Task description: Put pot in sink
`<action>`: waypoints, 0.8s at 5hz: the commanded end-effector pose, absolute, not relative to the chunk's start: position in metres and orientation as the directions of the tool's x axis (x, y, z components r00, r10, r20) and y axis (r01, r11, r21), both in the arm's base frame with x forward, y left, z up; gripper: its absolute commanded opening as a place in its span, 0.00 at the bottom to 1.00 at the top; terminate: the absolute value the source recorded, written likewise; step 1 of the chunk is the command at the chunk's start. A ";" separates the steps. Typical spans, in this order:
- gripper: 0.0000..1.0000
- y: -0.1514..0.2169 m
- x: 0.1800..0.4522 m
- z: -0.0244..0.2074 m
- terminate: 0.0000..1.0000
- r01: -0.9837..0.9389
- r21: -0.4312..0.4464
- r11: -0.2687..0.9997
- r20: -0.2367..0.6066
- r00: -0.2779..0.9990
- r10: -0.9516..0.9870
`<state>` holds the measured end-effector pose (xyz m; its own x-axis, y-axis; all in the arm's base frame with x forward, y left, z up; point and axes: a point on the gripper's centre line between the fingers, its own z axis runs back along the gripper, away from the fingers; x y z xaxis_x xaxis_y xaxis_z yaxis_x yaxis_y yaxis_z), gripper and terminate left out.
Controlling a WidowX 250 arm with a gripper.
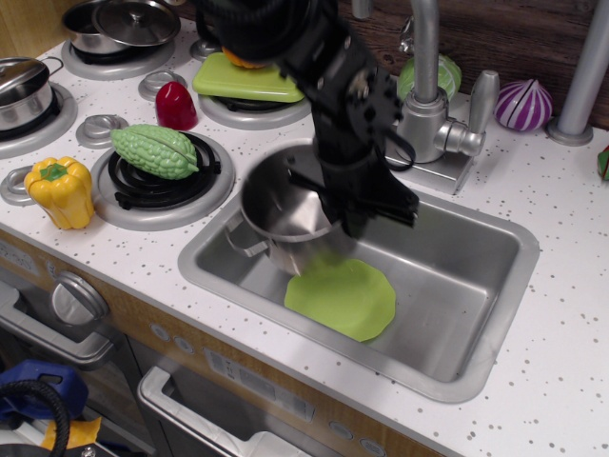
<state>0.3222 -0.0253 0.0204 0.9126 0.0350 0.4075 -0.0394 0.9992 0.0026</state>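
The shiny steel pot [276, 214] hangs tilted inside the left part of the brushed-steel sink [495, 249], just above a light green plate [344, 298] on the sink floor. One loop handle shows at its left. My black gripper [335, 205] comes down from the upper left and is shut on the pot's right rim. Whether the pot's base touches the sink floor is hidden.
A green bitter gourd [155, 150] lies on a burner and a yellow pepper [61, 190] stands at the left. A red object [176, 105], a green cutting board [249, 81], two lidded pots [124, 24], the faucet [430, 114] and a purple onion [522, 104] ring the sink.
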 end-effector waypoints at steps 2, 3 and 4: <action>1.00 -0.027 0.327 0.012 0.00 -0.049 -0.097 0.994 0.468 0.879 0.089; 1.00 -0.028 0.326 0.013 0.00 -0.051 -0.092 0.994 0.467 0.880 0.089; 1.00 -0.028 0.326 0.013 1.00 -0.051 -0.092 0.994 0.467 0.880 0.089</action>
